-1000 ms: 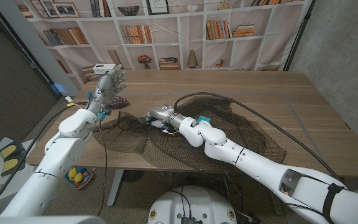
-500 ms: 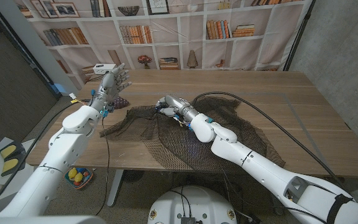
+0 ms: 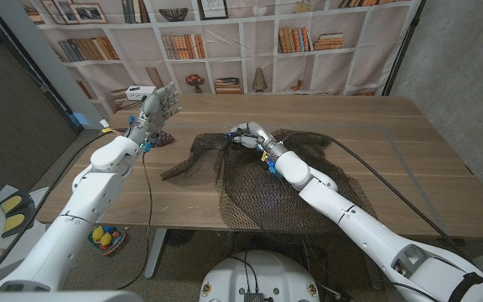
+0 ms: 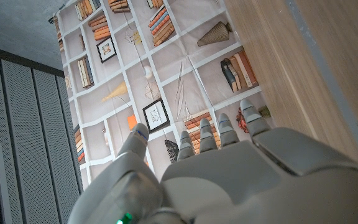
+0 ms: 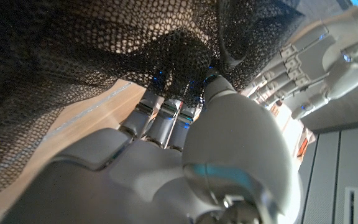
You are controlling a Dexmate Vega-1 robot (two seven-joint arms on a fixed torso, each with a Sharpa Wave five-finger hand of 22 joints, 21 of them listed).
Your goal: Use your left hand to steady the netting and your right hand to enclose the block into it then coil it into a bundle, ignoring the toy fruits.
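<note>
On the wooden table, toward its middle, the netting lies as a dark, fine mesh, spread flat toward the near edge and drawn up into a gathered fold at its far end. Right hand grips that gathered fold, fingers closed into the mesh; the right wrist view shows its fingers buried in black netting that drapes over them. Block not distinguishable under the mesh. Left hand is raised above the table's far left corner, well apart from the netting, fingers spread and holding nothing. Table surface is pale brown wood with visible grain. Behind it hangs a printed bookshelf backdrop; a grey wall stands on the right.
</note>
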